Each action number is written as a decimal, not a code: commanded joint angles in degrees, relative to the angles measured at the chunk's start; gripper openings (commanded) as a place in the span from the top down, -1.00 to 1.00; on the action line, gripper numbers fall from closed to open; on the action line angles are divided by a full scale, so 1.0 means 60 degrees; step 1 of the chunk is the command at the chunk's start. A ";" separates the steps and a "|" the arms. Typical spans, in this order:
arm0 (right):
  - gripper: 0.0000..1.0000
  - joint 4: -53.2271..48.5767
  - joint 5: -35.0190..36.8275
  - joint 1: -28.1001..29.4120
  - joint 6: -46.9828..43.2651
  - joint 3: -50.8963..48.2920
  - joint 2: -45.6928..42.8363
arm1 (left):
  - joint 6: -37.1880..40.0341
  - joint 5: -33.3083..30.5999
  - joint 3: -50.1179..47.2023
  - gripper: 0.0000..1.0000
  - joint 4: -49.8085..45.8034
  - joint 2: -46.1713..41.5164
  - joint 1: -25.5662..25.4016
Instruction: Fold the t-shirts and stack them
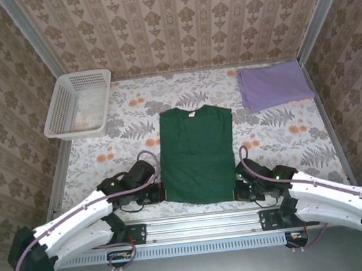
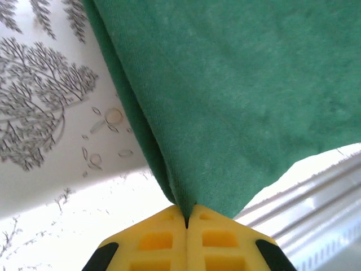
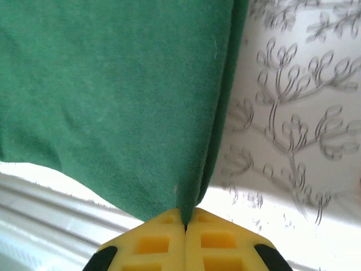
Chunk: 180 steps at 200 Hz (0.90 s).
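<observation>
Two-arm shirt fold, hem grasp. The green shirt [image 1: 198,153] is lying flat at the middle of the bench [image 1: 122,125], collar toward the far wall and hem toward the arm bases, and its outline reads as a narrow rectangle. The left fingers [image 2: 172,228] are closing tight on its near left corner and the right fingers [image 3: 172,228] on its near right corner. In both wrist views the yellow pads are meeting with only cloth between them, and the fabric is rising from the pinch in a soft ridge. The lilac shirt [image 1: 274,85] is resting as a small flat rectangle at the far right corner, well apart from the green one. A white basket [image 1: 79,102] is sitting at the far left.

Handling, as judged: the knit is light, limp and slightly clingy, so it is likely sagging wherever it is unsupported and is in no danger of breaking. Paired corner grips are suiting it best, with both arms moving level and together. An uneven pull would probably be skewing the fold or dragging the collar end across the bench.
</observation>
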 commanded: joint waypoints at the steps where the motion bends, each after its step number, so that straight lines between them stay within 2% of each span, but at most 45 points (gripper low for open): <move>1: 1.00 -0.1204 0.0376 0.0512 0.0918 0.0092 -0.0669 | -0.0349 0.0479 -0.0075 1.00 -0.0983 -0.0598 -0.0076; 36: 1.00 -0.1907 0.0888 0.0890 0.1325 0.0604 -0.1472 | -0.0250 0.0483 0.0610 1.00 -0.1439 -0.1403 -0.0011; 66: 1.00 -0.2251 0.1775 0.0599 0.0799 0.1799 -0.1388 | -0.0397 0.0952 0.1192 1.00 -0.0488 -0.1071 0.0772; 86: 1.00 -0.2031 0.1990 -0.0235 -0.0034 0.2604 -0.0714 | -0.0296 0.1512 0.1676 1.00 0.0511 -0.0289 0.1538; 110: 1.00 -0.1338 0.1228 -0.1893 -0.1048 0.3203 0.0382 | 0.0122 0.2104 0.2514 1.00 0.1313 0.0819 0.2693; 135: 1.00 -0.0874 0.0939 -0.3048 -0.2019 0.3946 0.1621 | 0.0570 0.2573 0.3690 1.00 0.1755 0.2330 0.3822; 148: 1.00 -0.0716 0.0784 -0.3536 -0.2434 0.4345 0.2277 | 0.0715 0.2761 0.4215 1.00 0.1972 0.3175 0.4083; 155: 1.00 -0.0626 0.0706 -0.3861 -0.2553 0.4499 0.2584 | 0.0733 0.2923 0.4468 1.00 0.2122 0.3647 0.4487; 180: 1.00 -0.0005 0.0168 -0.4693 -0.2728 0.4884 0.3379 | 0.0664 0.3222 0.5063 1.00 0.2683 0.5153 0.4847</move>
